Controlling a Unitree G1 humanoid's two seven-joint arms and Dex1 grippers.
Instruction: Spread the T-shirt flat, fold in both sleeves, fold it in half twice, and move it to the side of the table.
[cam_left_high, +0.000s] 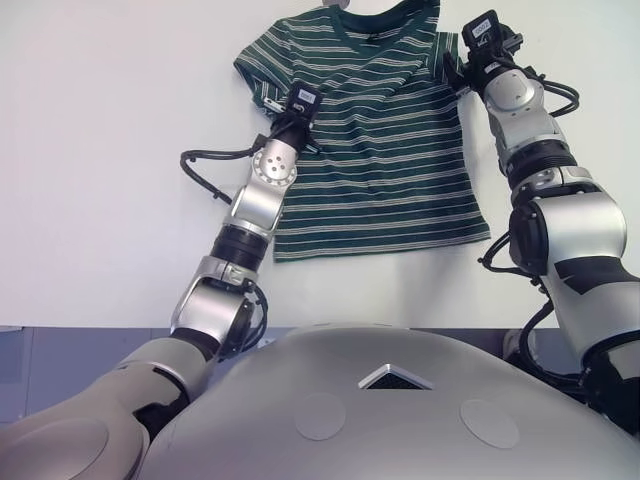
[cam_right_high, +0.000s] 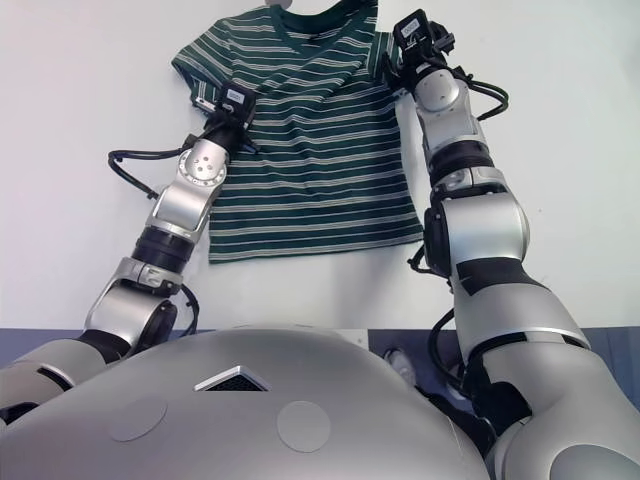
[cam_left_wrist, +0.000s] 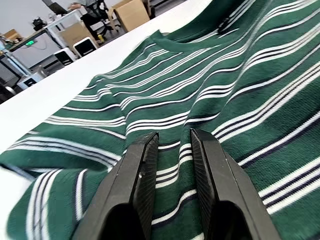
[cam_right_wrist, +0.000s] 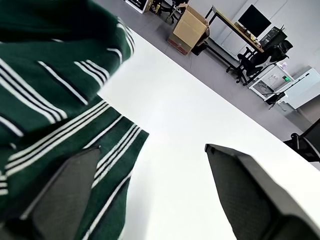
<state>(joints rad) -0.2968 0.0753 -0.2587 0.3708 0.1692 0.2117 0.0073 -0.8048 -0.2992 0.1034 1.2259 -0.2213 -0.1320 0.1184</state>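
- Though the T-shirt (cam_left_high: 375, 140) lies nearly flat, upper centre of the table (cam_left_high: 100, 150), neither sleeve looks folded yet.
- Left gripper (cam_left_wrist: 173, 137): jaws almost together, resting on cloth beside the upper-left sleeve (cam_left_high: 255, 70).
- Right gripper (cam_right_wrist: 152, 150): jaws spread at the upper-right sleeve (cam_left_high: 447, 50).
- Halvings and the move remain.

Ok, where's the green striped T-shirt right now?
The green striped fabric T-shirt lies spread on the white table, far centre in the eye views, left claw at one sleeve, right claw at the other.
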